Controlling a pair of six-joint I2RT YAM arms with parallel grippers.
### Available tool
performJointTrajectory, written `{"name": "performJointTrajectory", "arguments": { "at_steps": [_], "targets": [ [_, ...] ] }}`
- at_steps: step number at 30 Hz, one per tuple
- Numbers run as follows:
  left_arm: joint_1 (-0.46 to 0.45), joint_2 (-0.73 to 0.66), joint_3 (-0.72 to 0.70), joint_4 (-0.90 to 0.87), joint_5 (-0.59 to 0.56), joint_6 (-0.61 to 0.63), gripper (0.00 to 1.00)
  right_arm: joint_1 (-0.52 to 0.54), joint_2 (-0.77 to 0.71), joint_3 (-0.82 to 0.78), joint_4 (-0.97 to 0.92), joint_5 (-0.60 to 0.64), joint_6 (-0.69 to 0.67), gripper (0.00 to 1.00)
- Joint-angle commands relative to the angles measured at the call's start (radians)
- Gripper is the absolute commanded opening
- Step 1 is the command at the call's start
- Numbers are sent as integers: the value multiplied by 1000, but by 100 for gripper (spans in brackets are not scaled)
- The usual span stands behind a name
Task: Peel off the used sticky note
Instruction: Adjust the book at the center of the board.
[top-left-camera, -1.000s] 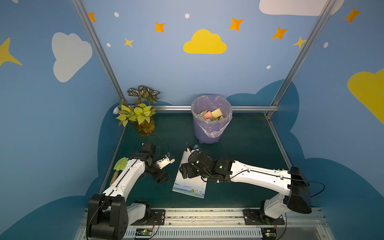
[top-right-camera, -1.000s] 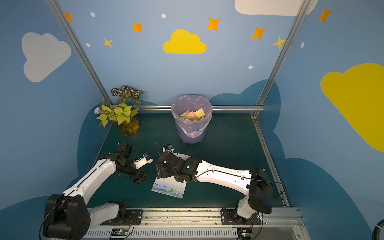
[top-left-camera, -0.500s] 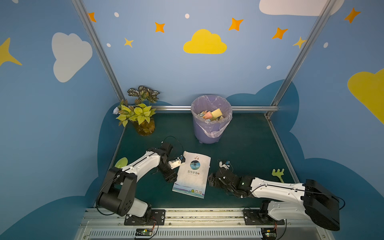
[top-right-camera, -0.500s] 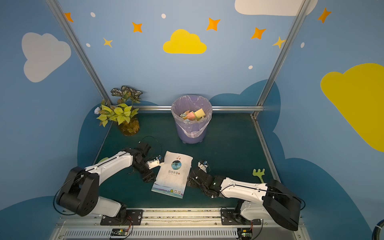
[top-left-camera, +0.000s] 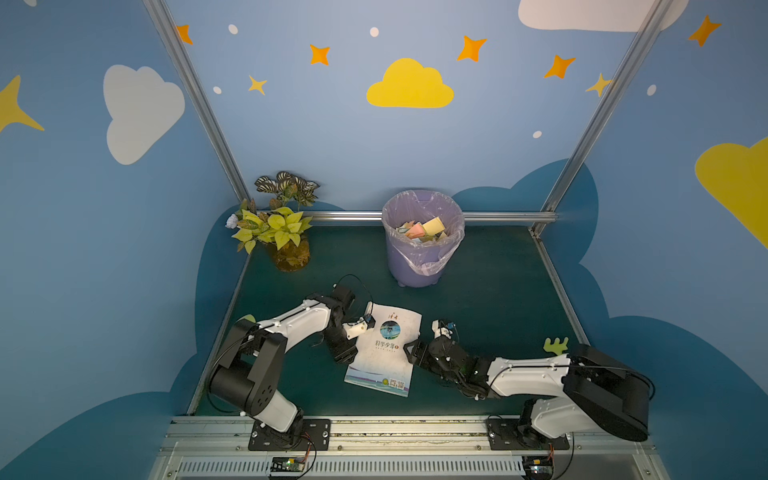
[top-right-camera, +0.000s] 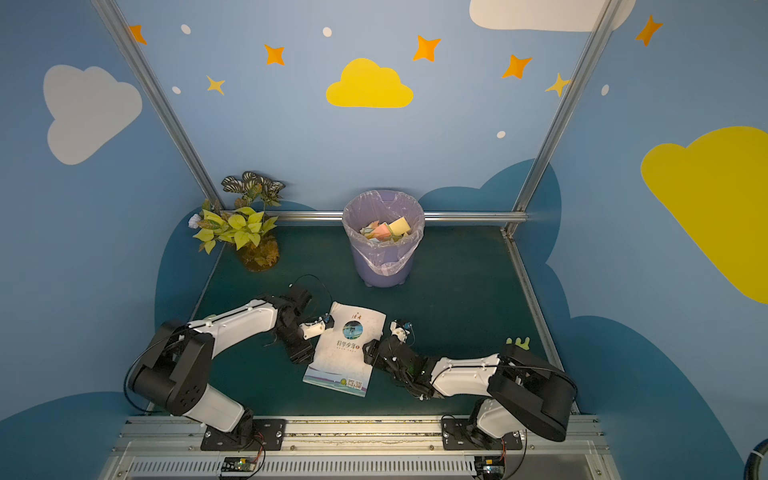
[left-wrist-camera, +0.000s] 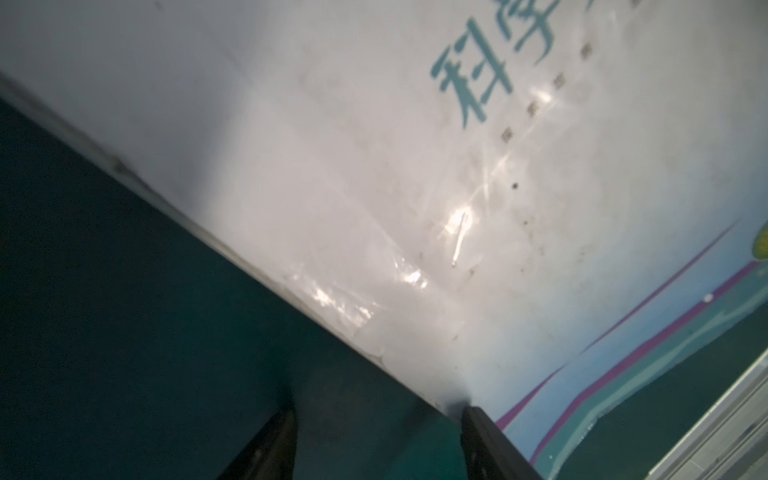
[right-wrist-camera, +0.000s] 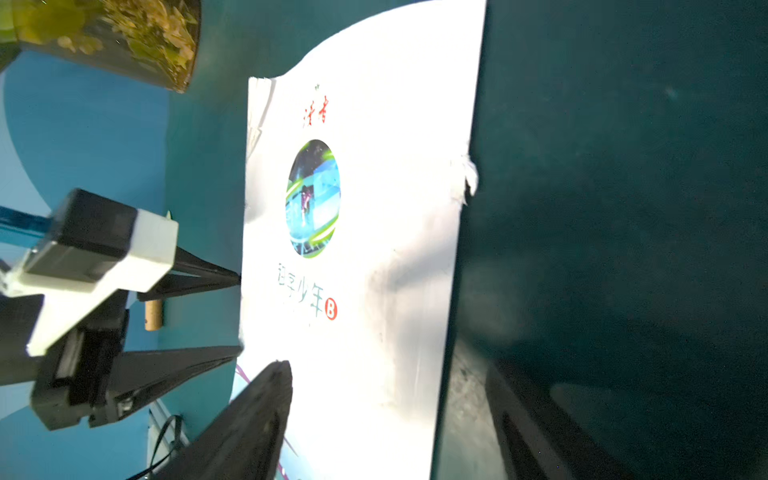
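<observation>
Top views first: the right gripper (top-left-camera: 411, 353) sits low at the right edge of the booklet (top-left-camera: 384, 353), and the left gripper (top-left-camera: 349, 353) sits at its left edge, so the two face each other across the cover. A second ago my right arm lay stretched over the booklet and hid most of it. Half a second ago it had pulled back to the right, clear of the paper, and now it has closed in again on that edge. My left arm has also folded in, from beside the booklet to right against it. The booklet itself lies where it did on the green mat (top-left-camera: 478, 299).

On the right wrist camera the right gripper (right-wrist-camera: 386, 374) has its jaws apart, one finger over the cover and one over the mat, holding nothing. On the left wrist camera the left gripper (left-wrist-camera: 378, 415) is likewise spread, straddling the booklet's (left-wrist-camera: 415, 166) edge with nothing between its fingers.

I cannot make out a note on the cover. The only sticky notes (top-left-camera: 424, 230) I see are the coloured ones in the lilac bin (top-left-camera: 422, 257) at the back.
</observation>
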Motion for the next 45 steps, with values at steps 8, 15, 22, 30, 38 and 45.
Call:
{"name": "performJointTrajectory", "arguments": {
  "at_steps": [8,15,22,30,38,45],
  "targets": [
    [-2,49,-24,34,-27,5,64,-27,268,-15,575,-190,86,63],
    [-2,58,-17,25,-13,13,59,-17,362,17,754,-221,135,56],
    [14,109,23,-11,69,38,54,3,447,51,914,-239,167,51],
    [37,140,47,-40,95,52,52,12,440,53,936,-238,148,44],
    [39,127,43,-35,77,52,51,32,391,51,926,-221,92,67],
    [48,118,34,-31,73,55,51,60,335,53,937,-226,31,75]
  ]
}}
